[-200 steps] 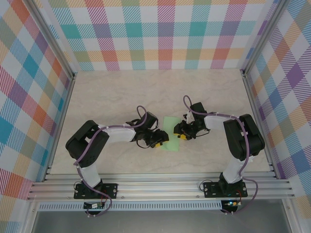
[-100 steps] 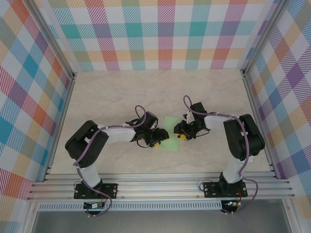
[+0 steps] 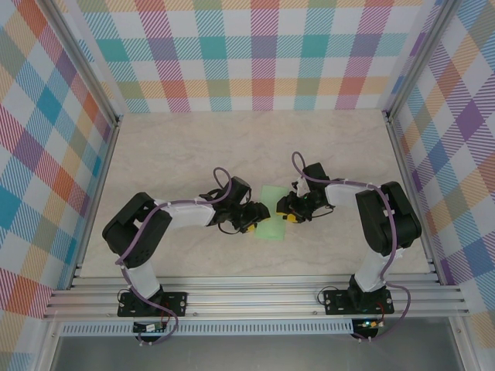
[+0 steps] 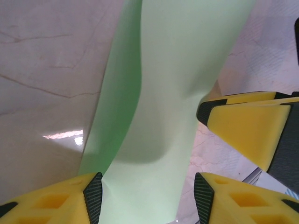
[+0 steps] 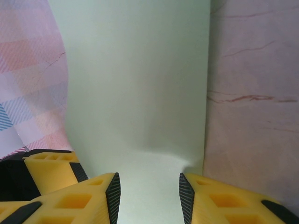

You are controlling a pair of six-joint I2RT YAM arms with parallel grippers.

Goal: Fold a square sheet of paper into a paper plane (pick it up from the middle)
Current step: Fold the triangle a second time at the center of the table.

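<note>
At table [image 3: 193, 147] centre, paper [image 3: 272, 228] is lying bowed; left gripper [image 4: 147, 198] at its 9 o'clock, fingers [image 4: 56, 203] apart astride it; right gripper [image 5: 149, 196] at 3 o'clock, fingers [image 5: 224, 200] apart, grip unclear; uneven pinching is likely risking crumpling.

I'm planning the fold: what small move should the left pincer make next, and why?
Probably close the left pincer on the paper: its fingers stand apart astride the buckled paper, and the right pincer is open too.

The left arm [image 3: 182, 210] reaches toward 3 o'clock, the left gripper [image 3: 252, 223] low with jaws parted. The right arm [image 3: 352, 189] reaches toward 9 o'clock, the right gripper [image 3: 287, 213] facing it, jaws parted.
</note>
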